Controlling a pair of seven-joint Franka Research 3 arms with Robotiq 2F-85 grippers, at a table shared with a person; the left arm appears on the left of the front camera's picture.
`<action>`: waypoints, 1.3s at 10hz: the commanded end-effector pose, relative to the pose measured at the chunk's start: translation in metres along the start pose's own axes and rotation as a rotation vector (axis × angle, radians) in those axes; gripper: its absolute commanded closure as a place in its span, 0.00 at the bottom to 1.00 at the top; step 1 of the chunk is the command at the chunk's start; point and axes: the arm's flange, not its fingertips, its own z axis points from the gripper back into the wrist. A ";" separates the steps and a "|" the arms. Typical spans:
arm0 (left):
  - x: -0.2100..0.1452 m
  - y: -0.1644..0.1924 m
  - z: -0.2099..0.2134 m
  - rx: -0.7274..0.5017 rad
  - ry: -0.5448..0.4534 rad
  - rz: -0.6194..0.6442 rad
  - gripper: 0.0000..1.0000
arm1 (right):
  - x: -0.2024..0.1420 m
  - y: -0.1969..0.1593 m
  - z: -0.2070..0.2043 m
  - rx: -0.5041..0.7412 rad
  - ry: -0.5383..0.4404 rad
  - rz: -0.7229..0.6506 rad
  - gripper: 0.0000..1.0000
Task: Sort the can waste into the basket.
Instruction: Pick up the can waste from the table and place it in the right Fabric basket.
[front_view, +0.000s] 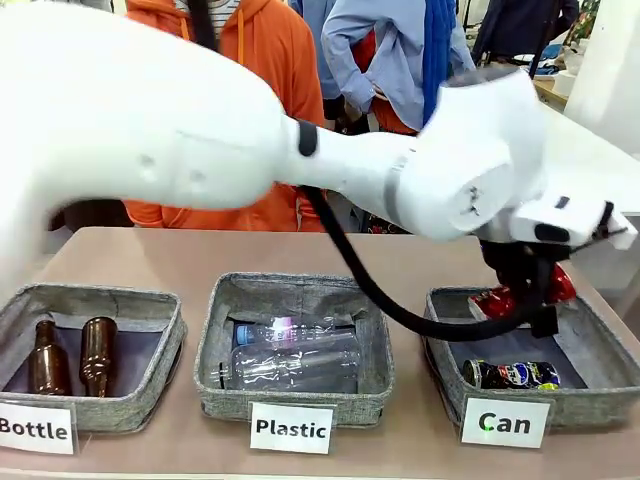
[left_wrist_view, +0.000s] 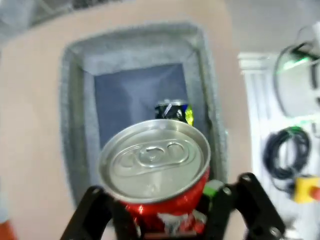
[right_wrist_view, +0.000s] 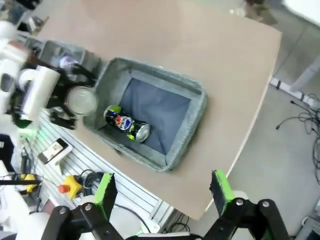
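Left gripper (left_wrist_view: 167, 210) clamped on the crushed red drink can with silver ends (left_wrist_view: 157, 170), silver top facing the wrist camera, long axis running across the fingers; directly beyond it, centre of the left wrist frame, lies the grey felt square basket carded "Can" (left_wrist_view: 75, 130); its dark base takes the drop, by my reading. Dark crushed can with blue and white print (front_view: 512, 375) rests on its side at the basket's near wall, lower right of the front frame. Right gripper (right_wrist_view: 162, 192) spread wide and empty, hanging over the tabletop (right_wrist_view: 200, 55), farther off.
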 end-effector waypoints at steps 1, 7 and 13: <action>0.036 0.022 0.004 0.004 0.062 0.018 1.00 | 0.005 0.003 0.004 0.027 0.015 0.026 0.00; 0.028 0.023 -0.003 0.030 0.115 -0.035 0.00 | 0.005 0.003 0.004 0.027 0.015 0.026 0.00; 0.022 0.016 0.008 0.029 0.087 -0.068 0.00 | 0.005 0.003 0.004 0.027 0.015 0.026 0.00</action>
